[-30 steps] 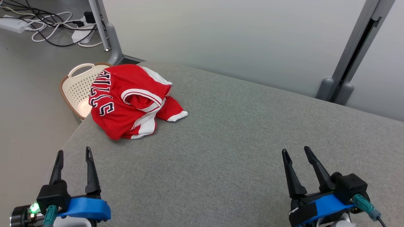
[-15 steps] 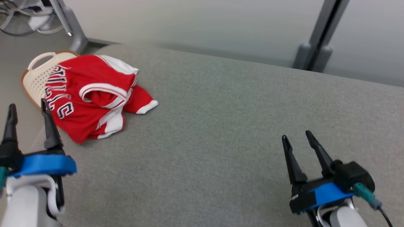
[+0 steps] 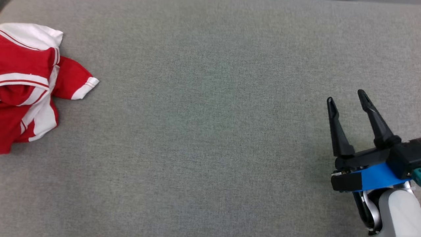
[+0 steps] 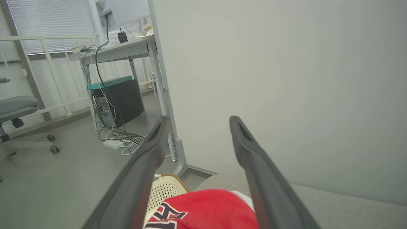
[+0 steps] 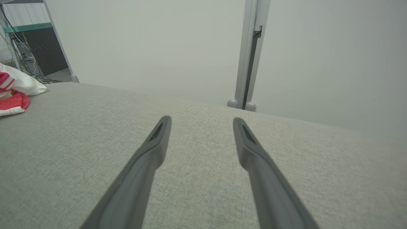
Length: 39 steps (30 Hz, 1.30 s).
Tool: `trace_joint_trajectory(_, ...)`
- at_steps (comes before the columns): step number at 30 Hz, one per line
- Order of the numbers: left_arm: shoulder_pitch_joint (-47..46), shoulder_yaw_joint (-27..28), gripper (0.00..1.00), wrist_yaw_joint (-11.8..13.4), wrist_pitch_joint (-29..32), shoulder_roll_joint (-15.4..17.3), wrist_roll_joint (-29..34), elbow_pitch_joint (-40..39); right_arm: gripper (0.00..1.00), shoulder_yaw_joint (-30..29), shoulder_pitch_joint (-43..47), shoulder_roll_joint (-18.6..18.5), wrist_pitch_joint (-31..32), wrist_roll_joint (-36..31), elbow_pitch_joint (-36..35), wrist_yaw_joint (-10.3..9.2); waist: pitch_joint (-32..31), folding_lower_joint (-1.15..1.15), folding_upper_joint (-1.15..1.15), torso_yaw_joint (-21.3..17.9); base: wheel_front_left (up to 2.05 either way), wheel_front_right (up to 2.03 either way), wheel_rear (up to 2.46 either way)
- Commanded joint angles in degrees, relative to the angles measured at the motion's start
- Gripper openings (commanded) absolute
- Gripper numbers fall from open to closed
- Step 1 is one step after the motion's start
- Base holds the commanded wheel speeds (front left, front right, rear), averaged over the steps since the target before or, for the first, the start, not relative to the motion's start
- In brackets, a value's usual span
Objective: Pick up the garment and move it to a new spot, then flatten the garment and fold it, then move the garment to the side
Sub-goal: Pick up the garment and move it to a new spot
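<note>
Garment (image 3: pixel 26 85) is lying bunched at table (image 3: pixel 210 131) edge beside basket (image 4: pixel 165 190); my left gripper (image 4: pixel 199 121) and right gripper (image 3: pixel 345 95) are gaping wide, empty (I'm probably risking pinching one layer, spilling it off).

Right end effector (image 3: pixel 345 95): two long black fingers (image 3: pixel 337 131), tapering to narrow tips, set in black base block (image 3: pixel 365 158). Bright blue bracket (image 3: pixel 378 176) under block, black patch (image 3: pixel 345 181) at its left end. Teal connector (image 3: pixel 417 171) at right side. Pale grey-white forearm (image 3: pixel 399 210), smooth and rounded. Left end effector (image 4: pixel 199 119): matte dark grey fingers, slot-like recess near each tip.
</note>
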Motion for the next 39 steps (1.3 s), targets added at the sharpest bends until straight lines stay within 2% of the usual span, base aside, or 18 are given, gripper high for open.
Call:
trace_joint_trajectory(1,-2.54,0.04,1.00,-0.76,1.00,1.17,-0.61,2.27,1.00,-0.57,-0.77,-0.60,0.47,-0.40,-1.90,0.01,2.16,-0.01,0.00,-0.19,0.00,0.00,0.00)
trace_joint_trajectory(8,-8.90,-0.50,1.00,-1.85,9.15,2.59,-2.83,14.41,1.00,-1.87,-0.87,-2.16,1.65,-0.52,-7.24,0.01,6.80,-0.01,0.00,-1.59,0.00,0.00,0.00)
trace_joint_trajectory(13,-11.31,-1.48,1.00,-3.17,17.37,2.11,-4.57,22.11,1.00,-2.03,0.41,-1.21,2.49,-1.75,-9.82,0.01,7.56,-0.01,0.00,-1.70,0.00,0.00,0.00)
trace_joint_trajectory(22,-12.11,-3.17,1.00,-5.54,30.43,0.86,-7.42,28.42,1.00,-0.93,1.80,1.24,3.96,-3.75,-12.02,0.01,6.21,-0.01,0.00,-1.42,0.00,0.00,0.00)
trace_joint_trajectory(23,-12.07,-3.09,0.49,-5.64,31.15,0.76,-7.96,28.81,1.00,-0.77,1.70,1.40,4.15,-3.77,-12.13,0.01,6.12,-0.01,0.00,-1.45,0.00,0.00,0.00)
trace_joint_trajectory(24,-12.04,-2.94,0.28,-5.77,31.48,0.84,-8.21,29.06,1.00,-0.61,1.61,1.50,4.29,-3.72,-12.22,0.01,6.06,-0.01,0.00,-1.53,0.00,0.00,0.00)
trace_joint_trajectory(25,-12.04,-2.94,0.28,-5.77,31.48,0.84,-8.21,29.06,1.00,-0.61,1.61,1.50,4.29,-3.72,-12.22,0.01,6.06,-0.01,0.00,-1.53,0.00,0.00,0.00)
trace_joint_trajectory(26,-11.90,-2.95,0.00,-5.86,31.82,1.05,-8.33,29.32,1.00,-0.49,1.47,1.56,4.34,-3.65,-12.16,0.01,5.94,-0.01,0.00,-1.63,0.00,0.00,0.00)
trace_joint_trajectory(33,-12.53,-3.42,0.00,-6.43,29.83,2.69,-8.72,29.46,1.00,-0.52,0.74,0.67,3.72,-2.18,-10.49,0.01,3.95,-0.01,0.00,-2.32,0.00,0.00,0.00)
trace_joint_trajectory(39,-14.06,-4.93,0.00,-6.95,23.10,5.14,-7.19,27.46,1.00,0.28,0.01,0.93,1.50,-0.58,-6.58,0.01,0.07,-0.01,0.00,-3.09,0.00,0.00,0.00)
